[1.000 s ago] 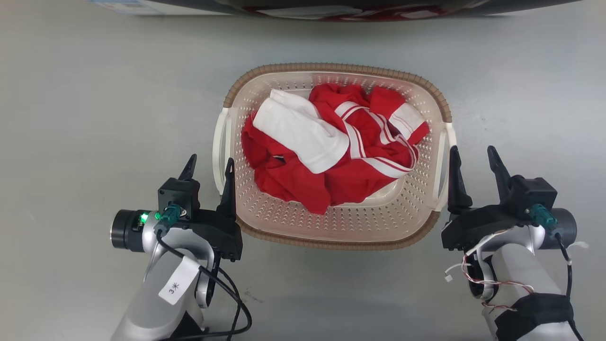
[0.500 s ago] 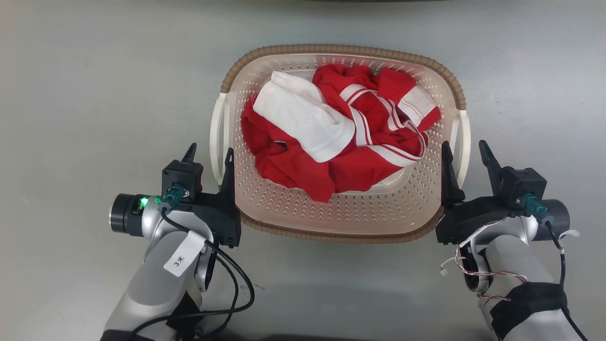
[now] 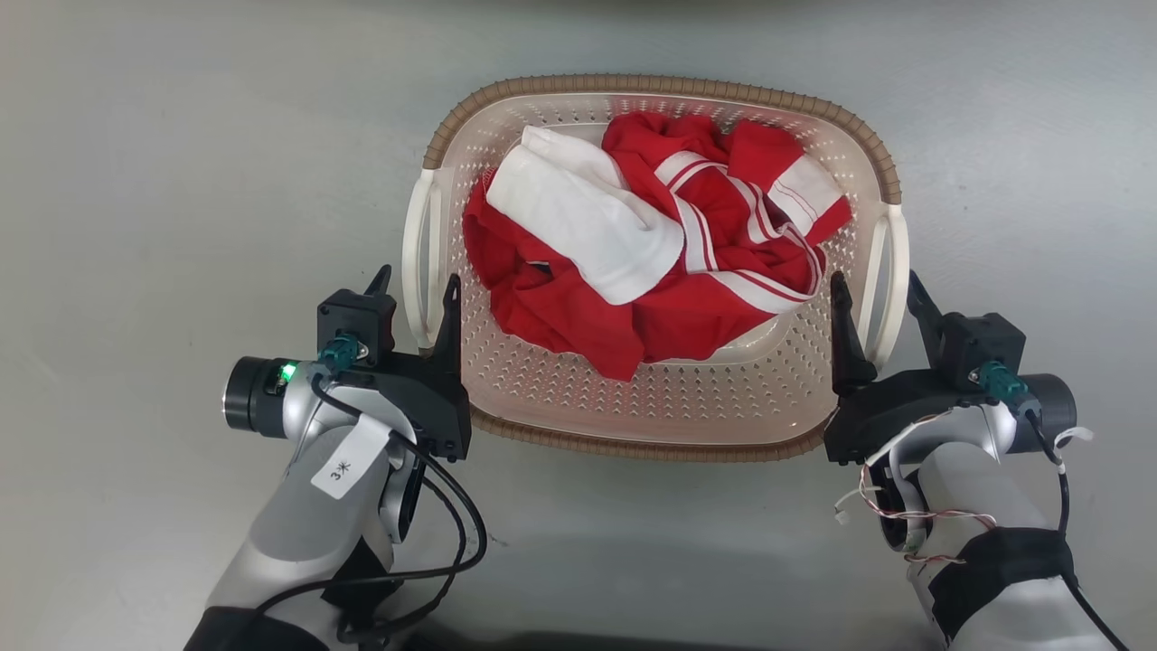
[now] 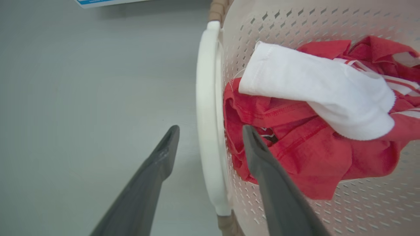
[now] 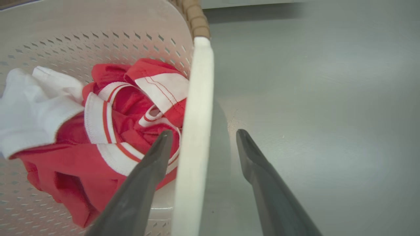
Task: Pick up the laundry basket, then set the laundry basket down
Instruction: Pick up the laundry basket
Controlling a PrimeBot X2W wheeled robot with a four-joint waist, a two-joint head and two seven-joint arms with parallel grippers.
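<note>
Fingers (image 3: 449, 312) apart on left gripper (image 3: 418, 276) and right gripper (image 3: 875, 276), straddling left handle (image 3: 411, 253) and right handle (image 3: 897, 262), not clamped. Laundry basket (image 3: 660, 86) on floor (image 3: 181, 181) at 12 o'clock, long axis 9-to-3, equally near both.

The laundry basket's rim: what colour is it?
Brown, woven-look rim on the cream perforated plastic laundry basket; head view shows it best.

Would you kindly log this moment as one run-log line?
phase: pre-grasp | left end effector: open astride left handle | right end effector: open astride right handle | laundry basket: ungripped, clothes inside
</note>
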